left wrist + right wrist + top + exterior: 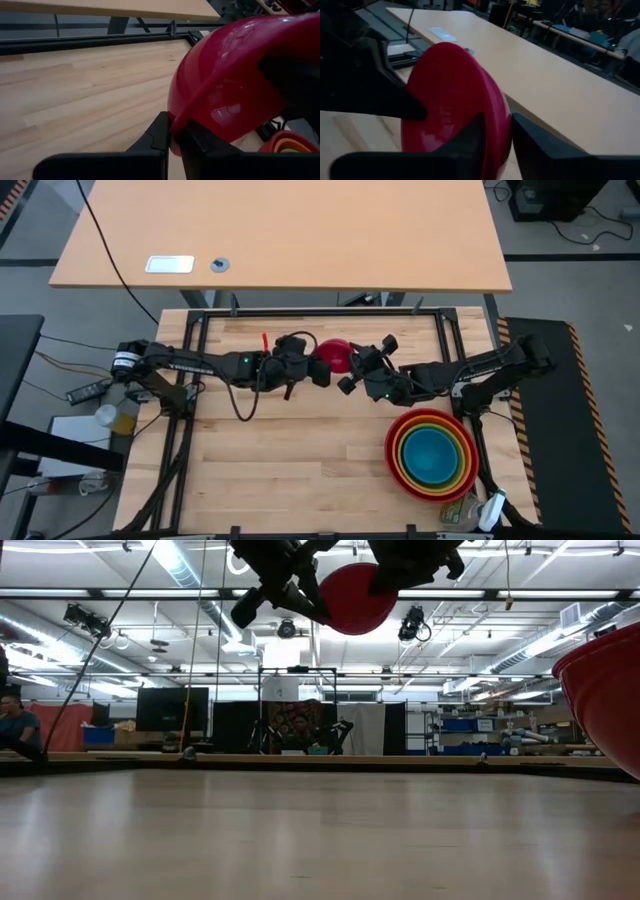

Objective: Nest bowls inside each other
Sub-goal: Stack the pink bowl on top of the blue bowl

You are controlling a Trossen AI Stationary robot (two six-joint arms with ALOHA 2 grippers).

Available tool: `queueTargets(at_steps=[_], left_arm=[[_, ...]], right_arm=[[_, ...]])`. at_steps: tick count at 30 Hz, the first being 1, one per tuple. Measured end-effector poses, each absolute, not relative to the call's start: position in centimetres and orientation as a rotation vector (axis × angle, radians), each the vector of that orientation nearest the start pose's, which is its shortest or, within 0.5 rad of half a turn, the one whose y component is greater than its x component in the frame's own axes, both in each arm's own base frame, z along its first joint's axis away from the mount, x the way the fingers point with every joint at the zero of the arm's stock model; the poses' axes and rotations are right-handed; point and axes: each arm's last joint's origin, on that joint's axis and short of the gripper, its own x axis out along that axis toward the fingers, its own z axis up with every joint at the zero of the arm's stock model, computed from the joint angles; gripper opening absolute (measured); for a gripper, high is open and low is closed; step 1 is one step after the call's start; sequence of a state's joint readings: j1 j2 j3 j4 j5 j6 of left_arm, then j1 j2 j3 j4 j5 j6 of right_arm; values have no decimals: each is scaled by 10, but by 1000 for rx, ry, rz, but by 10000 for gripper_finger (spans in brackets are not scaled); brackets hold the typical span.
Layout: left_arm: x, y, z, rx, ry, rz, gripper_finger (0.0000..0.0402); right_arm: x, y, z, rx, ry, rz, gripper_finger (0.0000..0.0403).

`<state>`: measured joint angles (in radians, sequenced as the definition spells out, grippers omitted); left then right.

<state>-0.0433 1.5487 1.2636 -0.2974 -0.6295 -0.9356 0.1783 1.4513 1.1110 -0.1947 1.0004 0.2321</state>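
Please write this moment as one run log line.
pink bowl: airborne | left gripper: shut on rim | right gripper: around opposite rim | stack: five nested

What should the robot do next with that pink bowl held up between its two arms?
Probably let go with the left tool once the right one grips: the magenta-pink bowl hangs in the air with the left tool pinching its rim, the right tool still closing on it, and the nested stack sits on the right arm's side.

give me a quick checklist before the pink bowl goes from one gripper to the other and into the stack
1. Left gripper shut on pink bowl rim: ok.
2. Right gripper fingers astride the opposite rim: ok; firmly clamped: cannot tell.
3. Bowl lifted clear of the table, per low view: ok.
4. Stack of red, orange, yellow, green and blue bowls ready, blue innermost: ok.
5. Blue bowl holds nothing: ok.
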Motion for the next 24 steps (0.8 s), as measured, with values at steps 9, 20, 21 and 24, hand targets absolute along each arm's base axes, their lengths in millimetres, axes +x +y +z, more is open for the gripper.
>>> queueTargets(at_steps=[9, 20, 21, 24], left_arm=[[344, 1, 307, -698, 248, 744, 40], [348, -8, 315, -624, 236, 626, 242], [349, -8, 315, -615, 249, 607, 258], [348, -10, 317, -620, 287, 518, 294]], right_arm=[[310, 30, 298, -112, 357, -894, 44], [309, 32, 292, -115, 421, -811, 34], [309, 33, 291, -116, 433, -799, 34], [301, 35, 288, -111, 513, -745, 33]])
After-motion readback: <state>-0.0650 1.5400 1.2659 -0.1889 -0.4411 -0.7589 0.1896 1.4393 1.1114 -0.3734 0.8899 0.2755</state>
